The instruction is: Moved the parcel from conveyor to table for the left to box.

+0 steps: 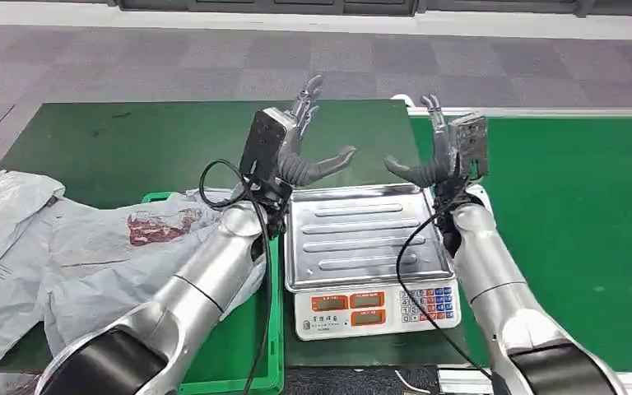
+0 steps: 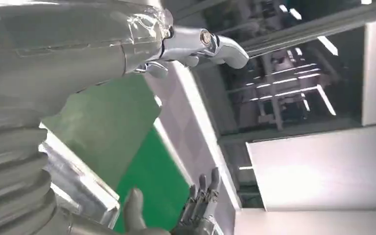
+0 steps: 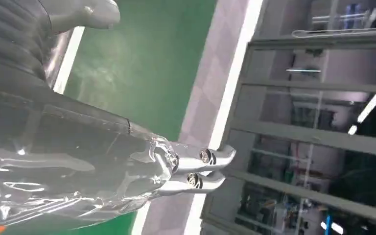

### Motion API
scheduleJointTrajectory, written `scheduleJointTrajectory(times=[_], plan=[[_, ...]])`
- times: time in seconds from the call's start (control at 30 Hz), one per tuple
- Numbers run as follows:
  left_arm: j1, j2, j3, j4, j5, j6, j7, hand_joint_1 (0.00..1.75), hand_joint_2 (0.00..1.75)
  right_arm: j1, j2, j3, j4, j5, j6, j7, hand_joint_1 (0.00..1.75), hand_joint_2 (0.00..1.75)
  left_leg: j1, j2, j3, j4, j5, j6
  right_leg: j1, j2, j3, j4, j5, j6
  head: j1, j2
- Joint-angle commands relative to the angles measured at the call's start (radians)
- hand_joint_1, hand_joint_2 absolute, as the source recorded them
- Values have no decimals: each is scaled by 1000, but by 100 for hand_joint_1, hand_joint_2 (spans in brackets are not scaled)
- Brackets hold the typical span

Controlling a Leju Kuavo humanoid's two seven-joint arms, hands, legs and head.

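green conveyor, both hands open above scale, grey parcels left

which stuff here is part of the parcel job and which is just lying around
Part of the job:
- left hand, open, raised over the scale
- right hand, open, raised over the scale
- green conveyor belt
- green crate
- grey plastic mailer bags

Lying about:
- weighing scale, tray bare

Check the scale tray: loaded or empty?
Empty. The scale's steel tray shows bare ribs, with both open hands, left hand and right hand, above it.
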Motion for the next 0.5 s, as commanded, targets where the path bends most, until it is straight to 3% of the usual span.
scheduleJointTrajectory(times=[0.03, 0.1, 0.27, 0.5], plan=[[-7, -13, -159, 243, 97, 109, -96, 0, 175, -22, 69, 48, 153, 45, -38, -28, 0, 175, 1, 3, 2, -1, -1, -2, 1, 2, 2, -2, 1, -1, 0, 0], [29, -13, -154, 241, 51, 122, -130, 0, 175, 59, 87, 33, 40, 92, -50, 3, 0, 175, 1, 1, 4, -3, 0, -2, 1, 0, 4, -4, 0, -1, 0, 0], [62, -13, -174, 216, 17, 108, -116, 0, 175, 126, 116, -33, -81, 158, -95, 62, 0, 175, 1, 1, 2, -2, -1, -2, 1, -1, 2, -2, -1, -1, 0, 0], [64, -13, -303, 196, 62, 204, -104, 0, 175, 104, 127, -149, -72, 208, -61, 64, 0, 175, 0, -1, -2, 0, 0, -1, 0, -2, -2, 0, -1, 0, 0, 0]])
